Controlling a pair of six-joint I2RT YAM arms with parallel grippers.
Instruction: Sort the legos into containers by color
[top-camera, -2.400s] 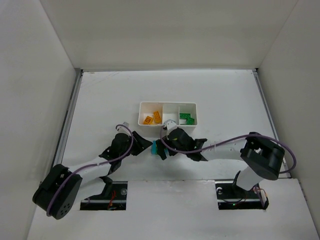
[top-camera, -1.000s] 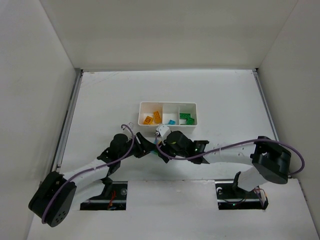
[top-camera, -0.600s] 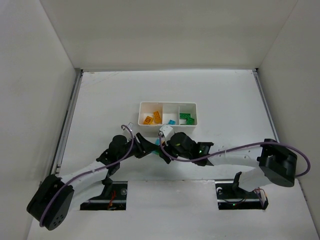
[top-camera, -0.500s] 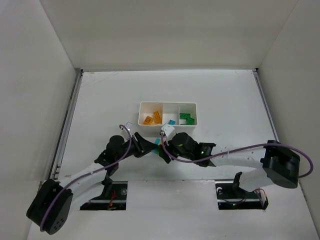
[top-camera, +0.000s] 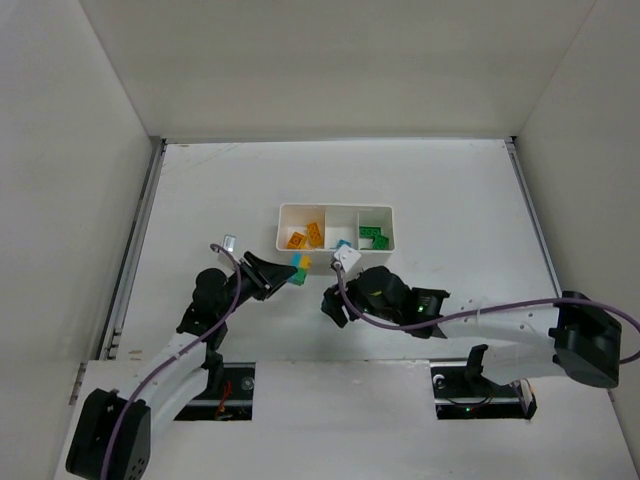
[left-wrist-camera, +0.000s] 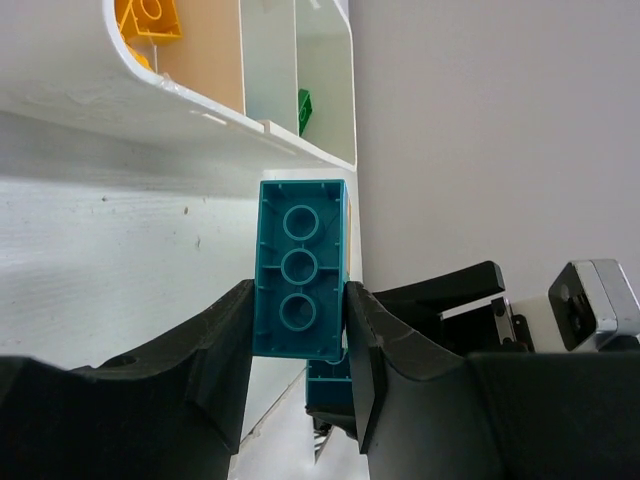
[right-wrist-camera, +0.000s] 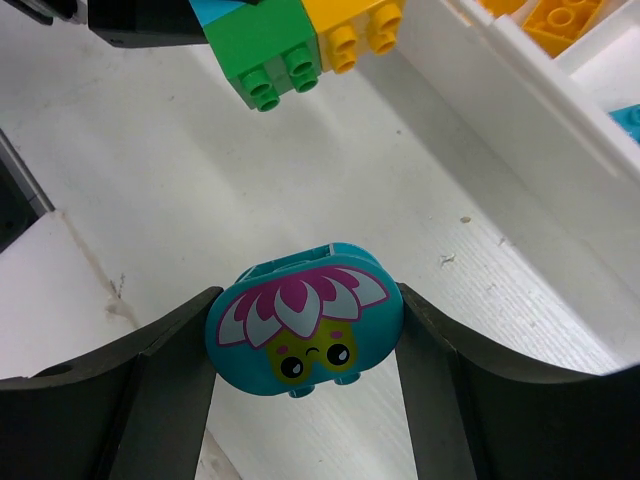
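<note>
1. Clamped narrow in the left gripper (left-wrist-camera: 298, 345): a mixed clump (left-wrist-camera: 300, 268), teal underside towards the wrist camera, yellow behind it, just beside the near wall of the tray (top-camera: 335, 205).
2. Pinched at mid width in the right gripper (right-wrist-camera: 305, 350): a cyan piece (right-wrist-camera: 305, 325) with a printed face, over the bare table (top-camera: 200, 200), near the tray and apart from the clump.
3. Likely best next: carry the cyan piece over the near wall to the middle compartment (top-camera: 343, 222), lower it, then let go.
4. No dropping the clump as it is: green, yellow and blue joined in the right wrist view, so split it first, gripping one colour and pulling straight off the studs.
5. In the left compartment: yellow-orange bricks (top-camera: 305, 237). In the middle: one cyan brick (top-camera: 343, 244). In the right: green bricks (top-camera: 374, 238).
</note>
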